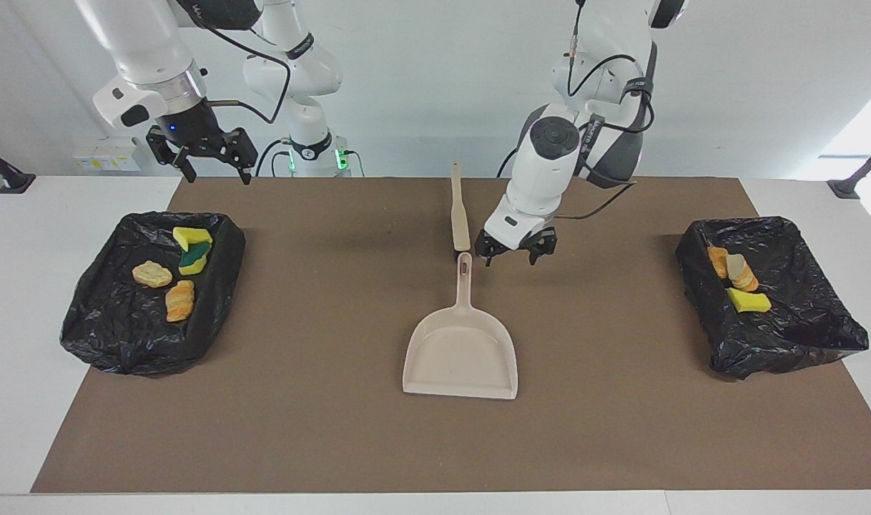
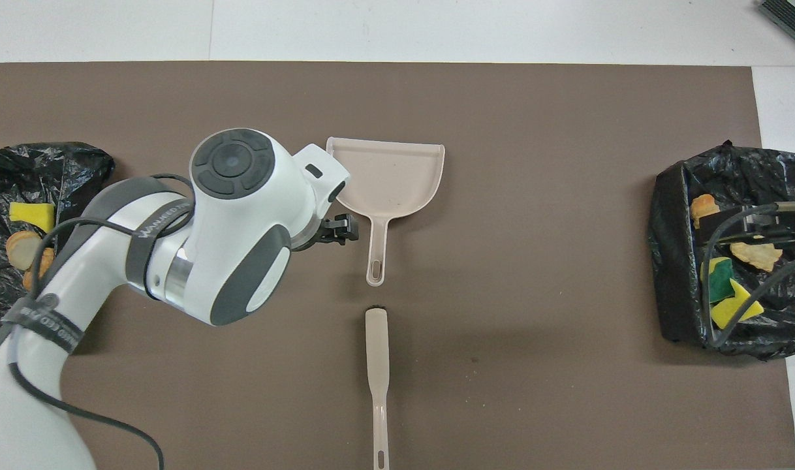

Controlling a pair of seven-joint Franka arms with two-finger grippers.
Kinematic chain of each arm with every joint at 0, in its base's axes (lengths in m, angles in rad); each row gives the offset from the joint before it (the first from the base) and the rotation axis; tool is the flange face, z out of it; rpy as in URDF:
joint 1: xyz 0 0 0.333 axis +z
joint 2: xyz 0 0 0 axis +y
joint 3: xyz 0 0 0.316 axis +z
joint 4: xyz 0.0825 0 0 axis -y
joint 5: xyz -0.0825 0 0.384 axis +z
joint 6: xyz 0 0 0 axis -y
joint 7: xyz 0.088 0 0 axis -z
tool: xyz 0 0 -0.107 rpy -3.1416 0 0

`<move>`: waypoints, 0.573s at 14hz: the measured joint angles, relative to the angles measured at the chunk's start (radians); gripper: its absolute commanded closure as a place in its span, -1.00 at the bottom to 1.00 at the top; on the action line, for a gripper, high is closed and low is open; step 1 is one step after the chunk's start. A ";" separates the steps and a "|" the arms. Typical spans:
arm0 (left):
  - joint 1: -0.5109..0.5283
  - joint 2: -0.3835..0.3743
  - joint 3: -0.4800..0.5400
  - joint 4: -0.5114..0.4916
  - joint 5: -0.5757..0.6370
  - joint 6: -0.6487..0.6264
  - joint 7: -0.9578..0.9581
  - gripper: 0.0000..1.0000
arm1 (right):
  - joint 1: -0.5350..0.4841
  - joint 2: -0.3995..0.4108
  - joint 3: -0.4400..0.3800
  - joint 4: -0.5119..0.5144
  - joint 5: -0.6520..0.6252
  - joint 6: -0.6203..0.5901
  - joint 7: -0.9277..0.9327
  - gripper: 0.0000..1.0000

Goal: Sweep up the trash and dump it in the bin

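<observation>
The left gripper (image 1: 515,254), jaws open and empty, hung pointing down at three o'clock of the beige plastic dustpan (image 1: 461,350) handle in the facing view. The right gripper (image 1: 205,159), jaws open, waited above the black-bagged bin (image 1: 114,336) holding trash (image 1: 179,300).

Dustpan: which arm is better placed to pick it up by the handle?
Left. The left claw hangs open just beside the dustpan handle. The right claw, also open, waits raised over the black bin at its own end, well away from the handle.
</observation>
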 measured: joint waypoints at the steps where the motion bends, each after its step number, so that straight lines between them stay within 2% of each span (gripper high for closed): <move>1: 0.019 -0.023 0.001 0.000 0.000 -0.024 0.016 -1.00 | 0.000 0.000 0.000 0.000 0.000 0.000 0.000 -1.00; 8: 0.138 -0.154 0.005 0.001 0.000 -0.207 0.242 -1.00 | 0.000 0.000 0.000 0.000 0.000 0.000 0.000 -1.00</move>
